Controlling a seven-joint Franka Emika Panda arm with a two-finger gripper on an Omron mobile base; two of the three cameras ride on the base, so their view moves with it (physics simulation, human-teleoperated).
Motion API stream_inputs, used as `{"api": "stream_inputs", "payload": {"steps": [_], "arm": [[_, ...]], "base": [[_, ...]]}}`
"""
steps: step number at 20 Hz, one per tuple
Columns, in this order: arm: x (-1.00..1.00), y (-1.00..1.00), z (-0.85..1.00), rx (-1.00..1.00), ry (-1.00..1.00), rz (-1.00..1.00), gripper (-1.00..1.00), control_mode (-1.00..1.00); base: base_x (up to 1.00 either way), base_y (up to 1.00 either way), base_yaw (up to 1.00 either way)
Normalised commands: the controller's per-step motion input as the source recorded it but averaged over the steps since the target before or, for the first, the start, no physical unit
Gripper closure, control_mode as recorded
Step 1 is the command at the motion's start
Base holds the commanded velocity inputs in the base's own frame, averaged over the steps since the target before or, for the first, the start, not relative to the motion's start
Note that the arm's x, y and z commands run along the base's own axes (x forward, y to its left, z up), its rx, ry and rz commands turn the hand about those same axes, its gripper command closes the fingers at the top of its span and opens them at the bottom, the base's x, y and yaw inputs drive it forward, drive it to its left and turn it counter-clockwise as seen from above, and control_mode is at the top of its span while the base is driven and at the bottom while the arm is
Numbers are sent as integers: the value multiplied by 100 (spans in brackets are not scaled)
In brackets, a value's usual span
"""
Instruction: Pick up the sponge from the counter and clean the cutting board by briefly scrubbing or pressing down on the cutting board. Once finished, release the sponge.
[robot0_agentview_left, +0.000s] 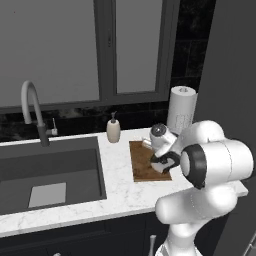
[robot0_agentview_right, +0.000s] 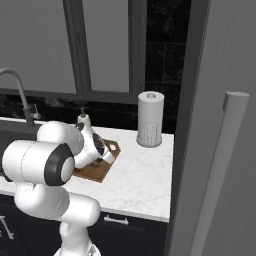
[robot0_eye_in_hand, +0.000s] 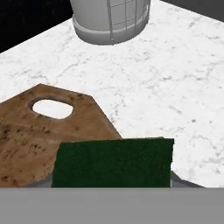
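Observation:
The sponge (robot0_eye_in_hand: 113, 162) shows its dark green top low in the hand view, right in front of the hand. Its left part covers the edge of the brown cutting board (robot0_eye_in_hand: 26, 135), and its right part is over the white marble counter (robot0_eye_in_hand: 175, 87). The board's pale handle hole (robot0_eye_in_hand: 51, 108) lies just beyond it. My fingertips are hidden behind the sponge, so whether they grip it cannot be told. In the base views my gripper (robot0_agentview_left: 161, 165) (robot0_agentview_right: 106, 157) points down low over the right side of the board (robot0_agentview_left: 142, 167) (robot0_agentview_right: 95, 172).
A paper towel roll (robot0_agentview_left: 181, 112) (robot0_agentview_right: 150, 120) stands behind the board near the wall. A soap dispenser (robot0_agentview_left: 113, 130) sits left of the board, beside the dark sink (robot0_agentview_left: 50, 170) and its faucet (robot0_agentview_left: 32, 110). A tall dark cabinet (robot0_agentview_right: 220, 150) bounds the right.

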Motion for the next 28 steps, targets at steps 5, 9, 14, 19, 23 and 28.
{"api": "stream_inputs", "payload": {"steps": [5, 9, 14, 19, 23, 28], "arm": [[-5, -70, 76, 10, 3, -19, 100, -100], [0, -48, 36, 18, 18, -32, 100, -100], [-39, -49, -8, 23, 10, -30, 100, -100], [-53, -41, -77, 19, -1, -15, 100, -100], [-8, -10, -68, 0, 3, -4, 100, -100], [8, 0, -55, 0, 22, 0, 100, -100]], "base": [[0, 0, 0], [0, 0, 0], [0, 0, 0], [0, 0, 0], [0, 0, 0], [0, 0, 0]]}}
